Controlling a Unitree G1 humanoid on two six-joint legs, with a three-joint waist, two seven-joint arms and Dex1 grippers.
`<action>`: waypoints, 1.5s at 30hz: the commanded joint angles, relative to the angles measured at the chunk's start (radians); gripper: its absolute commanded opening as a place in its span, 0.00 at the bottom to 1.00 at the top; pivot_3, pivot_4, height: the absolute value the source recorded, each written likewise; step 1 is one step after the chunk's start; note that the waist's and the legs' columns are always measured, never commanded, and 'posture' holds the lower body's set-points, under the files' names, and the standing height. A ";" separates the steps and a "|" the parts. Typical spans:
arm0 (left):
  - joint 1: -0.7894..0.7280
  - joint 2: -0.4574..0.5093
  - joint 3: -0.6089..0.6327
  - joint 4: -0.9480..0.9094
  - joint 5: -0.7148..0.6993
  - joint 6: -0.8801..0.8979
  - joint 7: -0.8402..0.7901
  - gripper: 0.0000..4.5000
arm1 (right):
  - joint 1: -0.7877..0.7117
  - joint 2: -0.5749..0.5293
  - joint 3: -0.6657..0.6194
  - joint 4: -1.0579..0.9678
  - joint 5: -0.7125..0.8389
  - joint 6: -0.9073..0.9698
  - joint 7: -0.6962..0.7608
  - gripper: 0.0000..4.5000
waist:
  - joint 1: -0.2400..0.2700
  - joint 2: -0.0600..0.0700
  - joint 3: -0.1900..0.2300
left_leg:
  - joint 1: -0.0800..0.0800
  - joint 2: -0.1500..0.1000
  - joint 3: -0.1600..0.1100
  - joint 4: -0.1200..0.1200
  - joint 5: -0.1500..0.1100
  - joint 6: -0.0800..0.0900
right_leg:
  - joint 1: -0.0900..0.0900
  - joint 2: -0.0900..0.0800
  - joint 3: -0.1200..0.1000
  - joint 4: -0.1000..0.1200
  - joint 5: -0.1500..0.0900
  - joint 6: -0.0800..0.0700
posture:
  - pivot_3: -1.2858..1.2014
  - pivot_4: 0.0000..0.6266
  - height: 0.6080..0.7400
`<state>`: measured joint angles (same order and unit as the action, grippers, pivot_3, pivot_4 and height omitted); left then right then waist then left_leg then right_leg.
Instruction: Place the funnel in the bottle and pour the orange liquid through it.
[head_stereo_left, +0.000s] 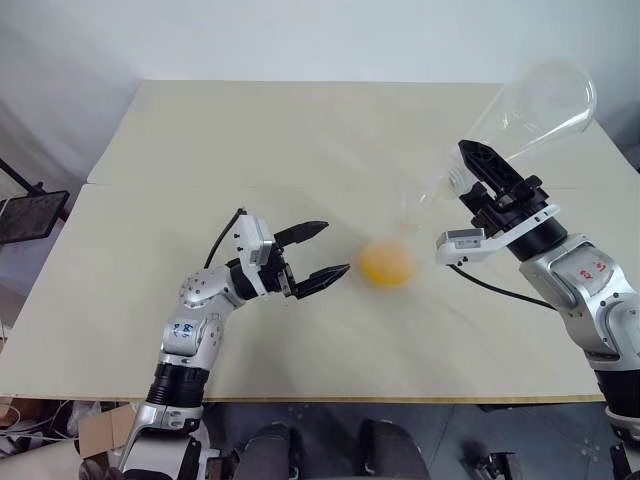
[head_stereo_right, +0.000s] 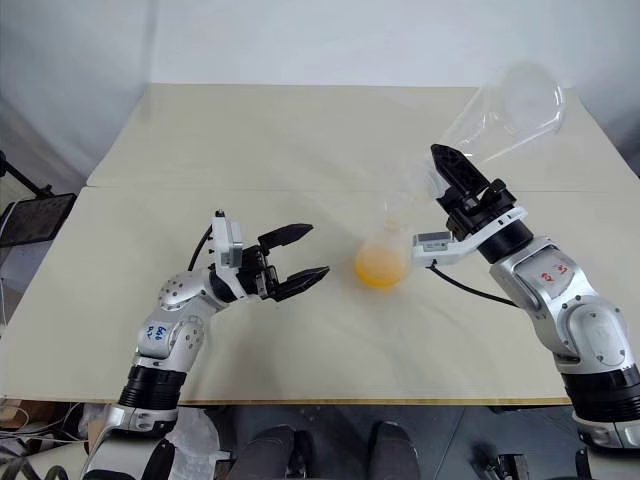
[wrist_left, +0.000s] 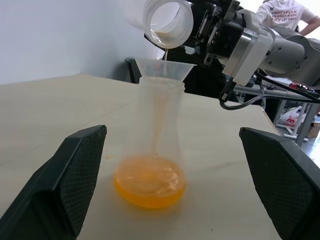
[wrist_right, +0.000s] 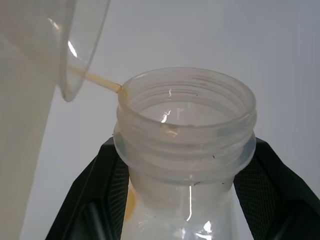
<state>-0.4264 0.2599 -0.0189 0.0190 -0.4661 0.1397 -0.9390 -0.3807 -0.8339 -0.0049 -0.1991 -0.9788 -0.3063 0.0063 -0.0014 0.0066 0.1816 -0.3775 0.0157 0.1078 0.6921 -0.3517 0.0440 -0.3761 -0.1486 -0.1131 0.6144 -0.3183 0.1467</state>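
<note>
The bottle (wrist_left: 159, 112), a clear flask, stands mid-table with the funnel (wrist_left: 161, 67) seated in its neck. Orange liquid (wrist_left: 150, 187) pools in its base (head_stereo_left: 386, 265). My right gripper (head_stereo_left: 478, 172) is shut on the threaded neck of a larger clear flask-shaped container (head_stereo_left: 530, 110), which is tipped mouth-down over the funnel. A thin orange stream (wrist_right: 95, 79) runs from that container's lip (wrist_right: 185, 125) into the funnel. My left gripper (head_stereo_left: 333, 250) is open with nothing in it, higher than the bottle's base and a short way to its left, not touching it.
The pale table (head_stereo_left: 200, 130) is two boards joined by a seam, and its front edge lies close to me. A black mesh object (head_stereo_left: 30, 215) stands off the table's left side. A person in a white shirt (wrist_left: 286, 11) is in the background beyond my right arm.
</note>
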 joint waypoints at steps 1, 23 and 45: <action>0.008 0.000 -0.005 -0.024 0.000 -0.014 0.001 1.00 | -0.005 -0.001 -0.014 -0.036 0.002 0.001 -0.022 0.62 | 0.000 0.000 0.000 | 0.000 0.000 0.000 0.000 0.000 0.000 | 0.000 0.000 0.000 0.000 0.000 0.000 | 0.52 0.24 1.00; 0.001 0.015 -0.007 -0.008 0.006 -0.016 -0.015 1.00 | 0.050 0.240 -0.232 -0.148 0.629 0.289 0.231 0.62 | 0.003 0.000 0.000 | -0.001 -0.001 -0.002 0.000 0.000 0.001 | 0.002 0.000 -0.002 -0.001 0.000 0.000 | 0.52 0.24 1.00; -0.014 0.017 -0.018 0.010 0.006 -0.012 -0.034 1.00 | 0.158 0.453 -0.585 -0.074 1.322 0.669 0.317 0.62 | 0.001 0.000 0.000 | 0.000 -0.001 -0.002 -0.001 0.000 0.001 | 0.001 0.000 -0.002 0.000 0.000 0.000 | 0.52 0.24 1.00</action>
<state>-0.4296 0.2802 -0.0279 0.0530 -0.4626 0.1387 -0.9726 -0.2273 -0.4133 -0.5718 -0.2663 0.2747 0.4286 0.3055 -0.0006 0.0065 0.1816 -0.3777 0.0147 0.1061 0.6916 -0.3516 0.0447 -0.3750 -0.1487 -0.1149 0.6141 -0.3181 0.1468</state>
